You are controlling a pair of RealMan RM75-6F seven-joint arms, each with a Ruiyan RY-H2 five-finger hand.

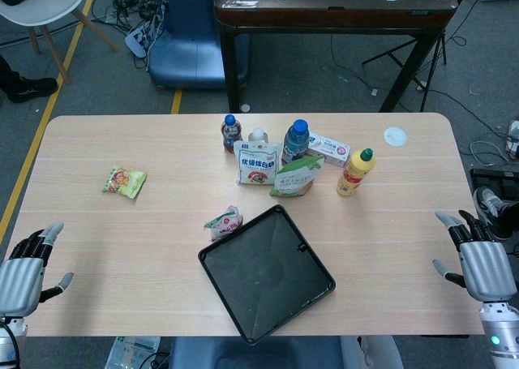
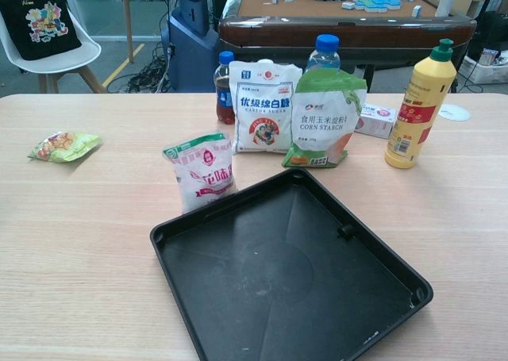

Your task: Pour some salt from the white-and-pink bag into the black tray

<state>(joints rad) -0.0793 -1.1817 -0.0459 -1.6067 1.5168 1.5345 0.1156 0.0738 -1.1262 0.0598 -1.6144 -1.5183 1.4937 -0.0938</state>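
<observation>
The left hand [image 1: 23, 273] hangs at the near left corner of the table [image 1: 122, 247], fingers spread apart and holding nothing. The right hand [image 1: 478, 259] sits at the near right edge in the same way, fingers apart, touching nothing. Both show only in the head view; the chest view catches neither.

The black tray [image 2: 198, 313] lies near the front middle of the table, turned so 1 corner points toward the robot. Its floor is bare, with faint scuffs and a round mark that only the chest view makes plain.

Just beside the tray's far left edge stands the white-and-pink bag [image 2: 202, 170], upright and leaning slightly, with a green top band and red print. From the head view it looks small and crumpled; the chest view shows its front clearly.

Farther back, a white sugar bag [image 2: 263, 107] and a green-and-white corn starch bag [image 2: 324, 119] stand side by side, with 2 blue-capped bottles behind them. A yellow squeeze bottle [image 2: 419, 103] stands to their right, a small white box [image 2: 375, 120] between. A green snack packet [image 2: 63, 145] lies well apart on the left.
</observation>
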